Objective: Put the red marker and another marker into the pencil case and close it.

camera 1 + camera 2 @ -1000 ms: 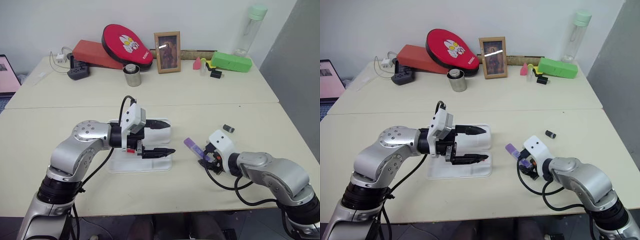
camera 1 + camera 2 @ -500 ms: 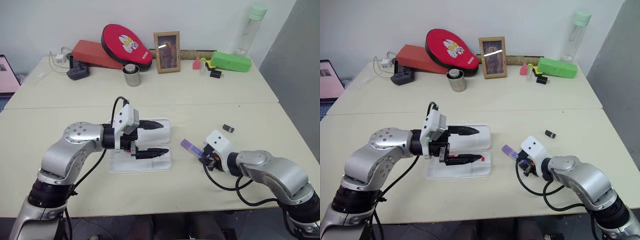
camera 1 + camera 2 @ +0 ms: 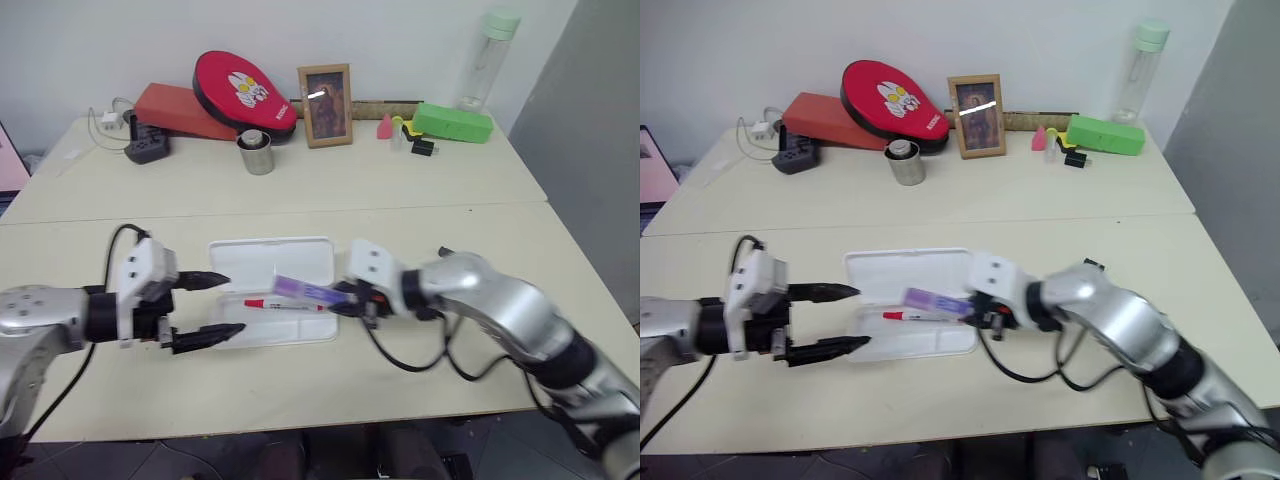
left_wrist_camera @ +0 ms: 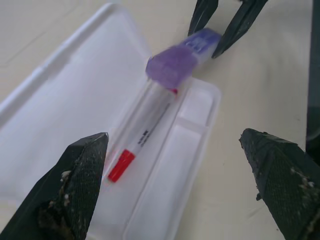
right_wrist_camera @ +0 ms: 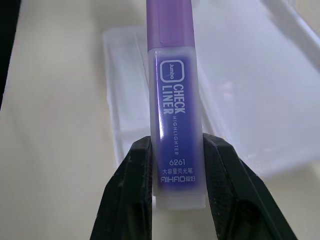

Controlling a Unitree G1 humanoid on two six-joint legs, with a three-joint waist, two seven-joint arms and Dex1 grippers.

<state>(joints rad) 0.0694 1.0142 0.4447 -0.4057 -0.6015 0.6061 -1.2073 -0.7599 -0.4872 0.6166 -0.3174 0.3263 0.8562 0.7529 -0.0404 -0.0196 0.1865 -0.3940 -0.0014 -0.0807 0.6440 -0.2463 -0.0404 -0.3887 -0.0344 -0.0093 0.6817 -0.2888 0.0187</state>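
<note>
The pencil case [image 3: 268,262] lies open on the near table, lid flat behind its tray. In the tray's long slot lies the red marker [image 3: 285,305], also seen at close range as the same red marker [image 4: 145,134]. My right gripper [image 3: 347,300] is shut on the purple marker [image 3: 308,292] and holds it just above the tray, over the red marker's right end. The wrist view shows this purple marker [image 5: 176,115] clamped between both fingers [image 5: 134,182]. My left gripper [image 3: 235,305] is open and empty, level with the case's left end.
Along the back of the table stand a green box [image 3: 452,122], a clear bottle [image 3: 480,60], a picture frame [image 3: 323,90], a metal cup [image 3: 257,153], a red pad [image 3: 237,85] and a power strip [image 3: 143,150]. A small dark cap [image 3: 1090,264] lies right of the case.
My right gripper has carried the purple marker up and to the left, from the table to over the tray. The left gripper has drawn back left off the case, uncovering the red marker.
</note>
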